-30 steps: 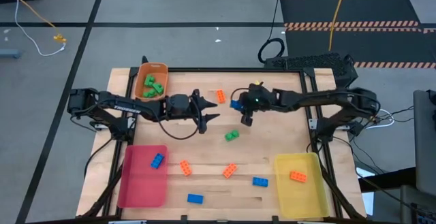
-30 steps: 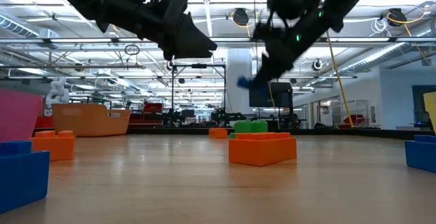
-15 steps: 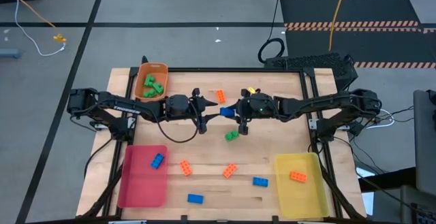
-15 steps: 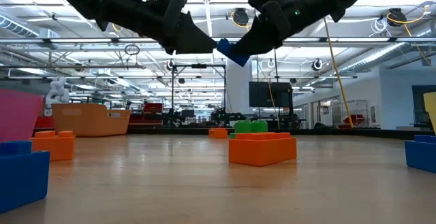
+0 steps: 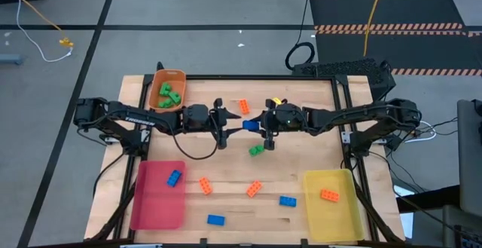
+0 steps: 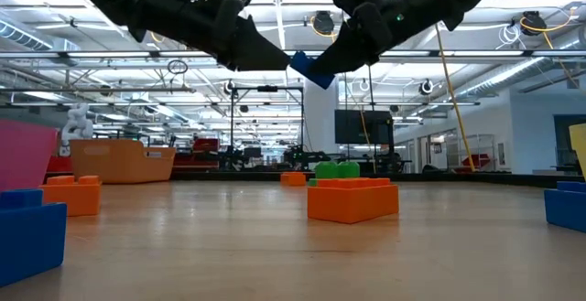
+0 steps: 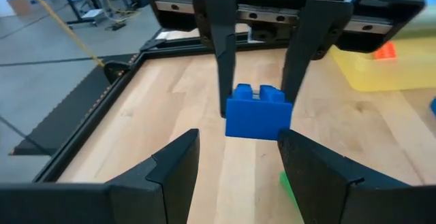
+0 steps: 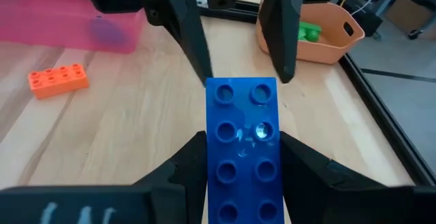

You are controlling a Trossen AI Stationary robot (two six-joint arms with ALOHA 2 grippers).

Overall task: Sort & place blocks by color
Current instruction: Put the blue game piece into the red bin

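Observation:
A blue block (image 5: 250,124) hangs high over the middle of the table, with my right gripper (image 5: 260,124) shut on it. It also shows in the low view as the blue block (image 6: 309,69) and in the right wrist view as the blue block (image 8: 242,139). Facing it from the table's left, my left gripper (image 5: 225,124) stands open. Its fingertips (image 8: 204,71) reach about as far as the block's free end, one to each side, and seem not to touch it. Other blocks lie loose on the table: a green one (image 5: 257,150), an orange one (image 5: 244,106) and a blue one (image 5: 287,200). My right gripper pinches the blue block's two long sides (image 8: 212,173) between its two fingers, at the end nearer the wrist. The fingers come from the table's right, slanting slightly down, and lie along the block. The block sticks out past them toward my left gripper, studs up, clear of the table.
The orange tray (image 5: 178,76) at the far left holds green blocks. The pink tray (image 5: 154,203) at the near left holds one blue block (image 5: 174,177). The yellow tray (image 5: 335,218) at the near right holds one orange block (image 5: 329,195). Two more orange blocks (image 5: 254,189) and a blue one (image 5: 215,219) lie near the front.
My right gripper has carried the blue block toward the table's left and a little up. It has tipped a little nearer to level, so the block now faces my left gripper. My left gripper has rolled slightly about its own axis. Both have kept still over the last half second.

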